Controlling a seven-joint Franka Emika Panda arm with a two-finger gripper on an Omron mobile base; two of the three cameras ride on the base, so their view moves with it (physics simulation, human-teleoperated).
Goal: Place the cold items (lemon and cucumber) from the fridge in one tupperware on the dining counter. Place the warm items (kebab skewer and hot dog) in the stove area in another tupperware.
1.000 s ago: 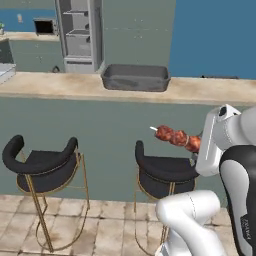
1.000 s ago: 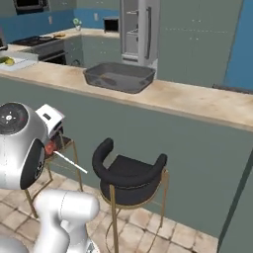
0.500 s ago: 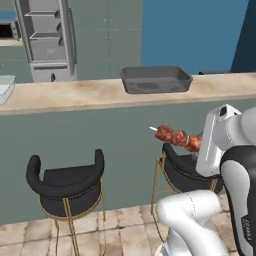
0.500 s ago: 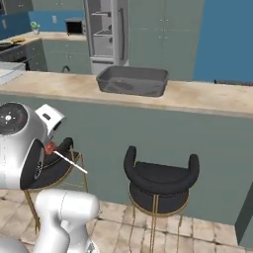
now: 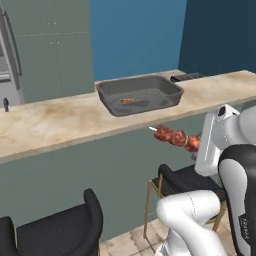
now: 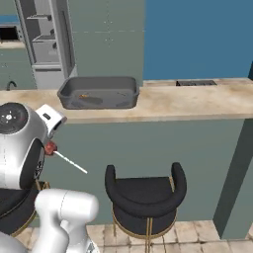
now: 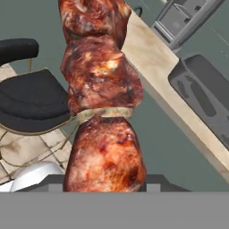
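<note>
My gripper (image 5: 198, 145) is shut on the kebab skewer (image 5: 175, 136), whose browned meat chunks point left, below and in front of the dining counter (image 5: 60, 120). In the hand view the kebab skewer (image 7: 103, 112) looms close, hiding the fingertips. Its bare stick (image 6: 70, 162) juts out beside my arm in the right base view. A dark grey tupperware (image 5: 170, 97) sits on the counter with the hot dog (image 5: 128, 100) lying inside; the same tupperware (image 6: 99, 85) and hot dog (image 6: 85, 96) show from the other side. Lemon and cucumber are out of view.
Black stools with gold legs (image 6: 146, 195) (image 5: 65, 232) stand under the counter's front edge. The open fridge (image 6: 44, 44) is behind the counter at left. A flat dark object (image 5: 186, 76) lies on the counter's far right. A teal pillar (image 6: 237, 173) stands at right.
The whole picture has shifted as the base drove: the counter and tupperware are now nearer and more central. The kebab skewer stays held the same way in my gripper.
</note>
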